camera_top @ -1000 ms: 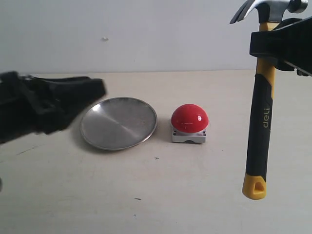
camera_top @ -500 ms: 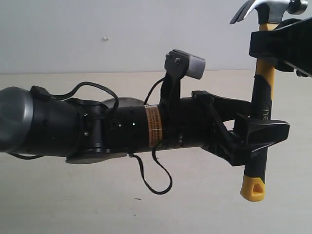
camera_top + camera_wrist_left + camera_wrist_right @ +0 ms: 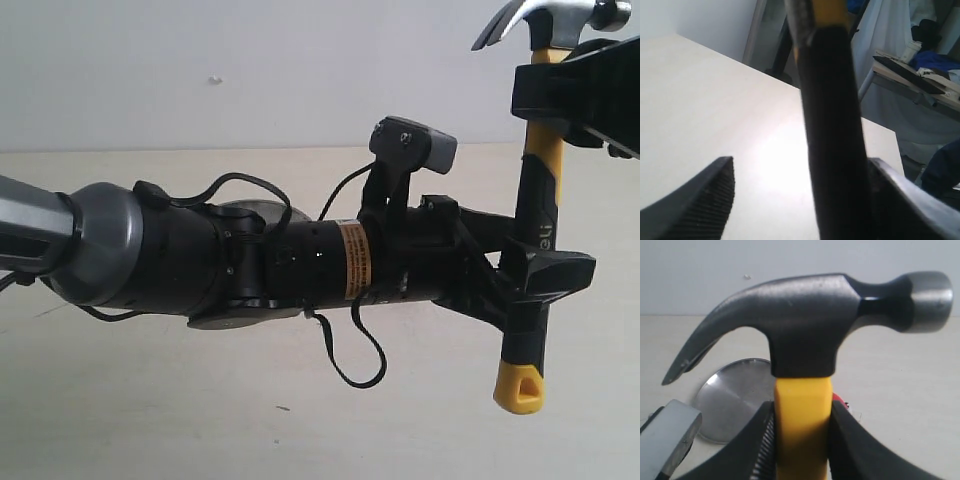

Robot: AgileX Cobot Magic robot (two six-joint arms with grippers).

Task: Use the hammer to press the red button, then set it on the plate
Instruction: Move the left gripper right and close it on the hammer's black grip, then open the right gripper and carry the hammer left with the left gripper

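The hammer hangs upright at the right, dark steel head on top and yellow looped end at the bottom. My right gripper is shut on the yellow neck just under the head. My left gripper reaches across the middle and stands open around the black grip. One finger touches the grip; the other finger stands apart from it. In the right wrist view the plate and a sliver of the red button show; the left arm hides the button and most of the plate in the exterior view.
The left arm with its wrist camera and a hanging cable loop spans the table from left to right. The table edge and clutter beyond it show in the left wrist view.
The left arm swung in from the left, across the plate and button, and brought its open gripper around the hammer's black grip. The right gripper and hammer stayed put.
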